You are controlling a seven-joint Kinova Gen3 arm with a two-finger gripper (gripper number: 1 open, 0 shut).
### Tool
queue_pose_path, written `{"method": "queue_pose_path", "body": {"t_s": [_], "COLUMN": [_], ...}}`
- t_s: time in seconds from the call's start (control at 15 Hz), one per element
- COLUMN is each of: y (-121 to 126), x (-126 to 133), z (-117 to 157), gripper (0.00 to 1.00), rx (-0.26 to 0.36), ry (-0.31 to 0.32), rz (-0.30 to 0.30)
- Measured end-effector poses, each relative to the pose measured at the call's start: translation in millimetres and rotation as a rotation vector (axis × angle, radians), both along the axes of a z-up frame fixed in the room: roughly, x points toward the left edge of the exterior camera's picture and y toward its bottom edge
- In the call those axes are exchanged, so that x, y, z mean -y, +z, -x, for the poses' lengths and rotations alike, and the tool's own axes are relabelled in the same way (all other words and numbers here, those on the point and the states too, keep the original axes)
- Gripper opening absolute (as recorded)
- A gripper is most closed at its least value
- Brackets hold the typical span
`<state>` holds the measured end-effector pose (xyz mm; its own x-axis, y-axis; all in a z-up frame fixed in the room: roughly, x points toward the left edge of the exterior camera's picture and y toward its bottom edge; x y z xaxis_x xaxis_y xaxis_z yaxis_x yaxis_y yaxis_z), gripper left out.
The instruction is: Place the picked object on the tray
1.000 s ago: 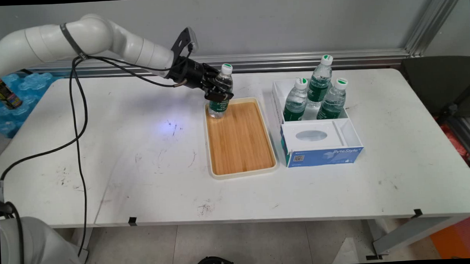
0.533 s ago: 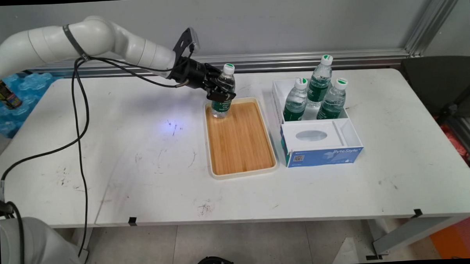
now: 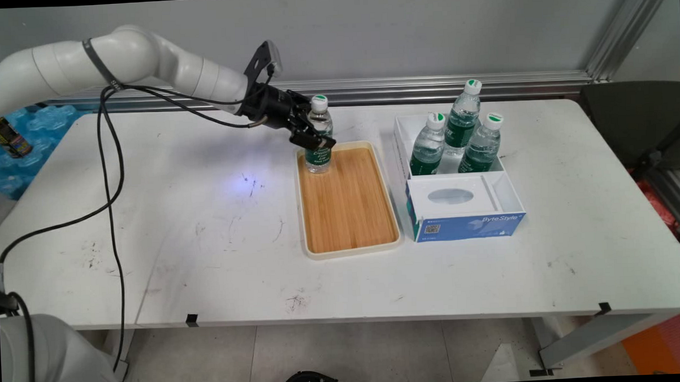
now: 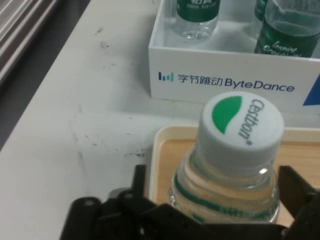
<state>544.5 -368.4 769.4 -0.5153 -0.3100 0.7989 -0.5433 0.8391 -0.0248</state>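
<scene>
bottle [image 3: 318, 136] stands between hand [image 3: 311, 135] fingers, on tray [image 3: 350, 244].

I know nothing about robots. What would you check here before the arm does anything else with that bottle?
1. Bottle between the fingers: ok. The gripper sits around the water bottle, a finger on each side.
2. Grip firm: no; the gripper is open and not holding the bottle.
3. Bottle upright: ok.
4. Bottle inside the wooden tray: ok, standing at its far left corner.
5. Cap on: ok, the white cap is seated.
6. Neighbours clear: ok. The white box with three more bottles stands apart, to the tray's right.
</scene>
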Motion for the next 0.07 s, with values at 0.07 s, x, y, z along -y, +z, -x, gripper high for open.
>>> {"method": "queue_pose_path", "body": {"t_s": [0.07], "y": [0.0], "x": [-1.5], "z": [-1.8], "gripper": [1.00], "rx": [0.001], "ry": [0.001], "rz": [-0.001]}}
